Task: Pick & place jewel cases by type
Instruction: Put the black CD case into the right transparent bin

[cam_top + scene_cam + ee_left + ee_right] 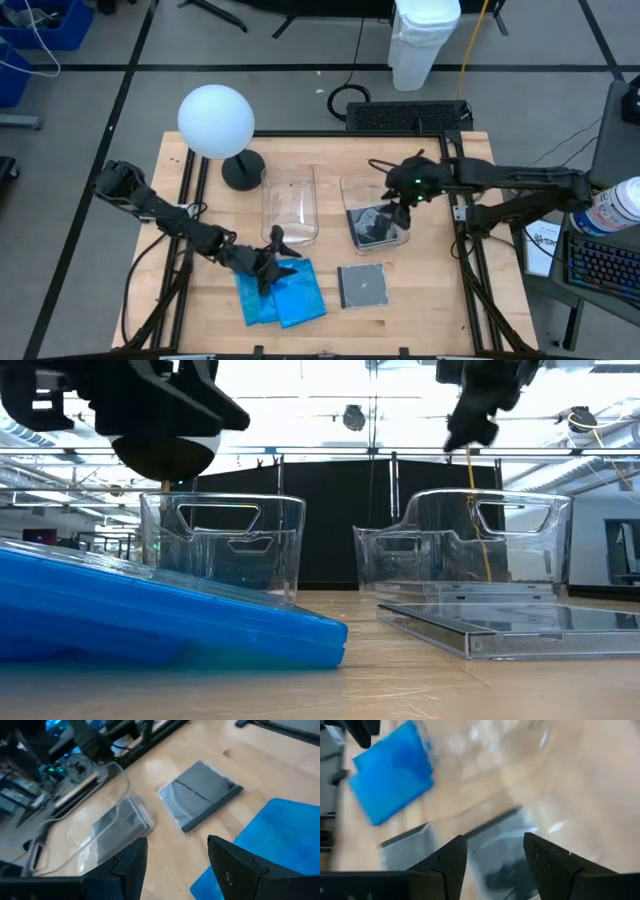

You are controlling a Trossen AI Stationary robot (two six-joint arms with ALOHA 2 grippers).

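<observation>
Blue jewel cases point(283, 292) lie overlapping near the table's near edge; in the low view the top blue case point(150, 615) slopes, one edge on the wood. My left gripper point(268, 256) hovers open over their far edge, and its wrist view shows a blue case point(280, 840) just ahead. One clear case with a grey insert point(362, 287) lies flat on the table point(200, 795). My right gripper point(400, 208) hangs open above the right bin point(375, 222), where dark patterned cases point(507, 867) lie.
An empty clear bin point(290, 205) stands left of the right bin. A lamp with a white globe point(215, 120) and black base point(243, 172) stands at the far left. The blue cases and the clear case with the grey insert lie between the bins and the near edge point(420, 300).
</observation>
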